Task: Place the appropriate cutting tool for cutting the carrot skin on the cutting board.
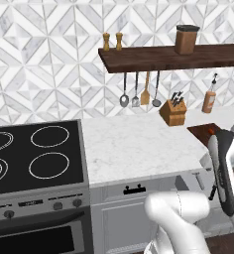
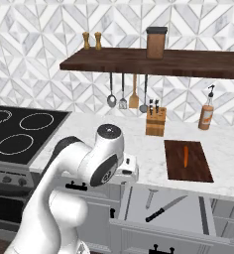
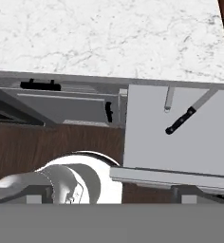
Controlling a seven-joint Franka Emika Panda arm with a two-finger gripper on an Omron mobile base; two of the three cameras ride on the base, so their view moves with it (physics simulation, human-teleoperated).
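The open drawer (image 2: pixel 188 208) below the counter (image 2: pixel 139 149) lies nearest, holding a black-handled knife (image 2: pixel 163 208) and a small grey peeler-like tool (image 2: pixel 149 198), probably the right tool for carrot skin. The carrot (image 2: pixel 186 155) rests on the cutting board (image 2: pixel 188 171) just above. The hand's spread I cannot tell.

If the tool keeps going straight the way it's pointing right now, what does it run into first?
Judging from the hand view, it points down over the counter edge, so it would probably meet the floor first, just left of the open drawer. Depth is hard to judge.
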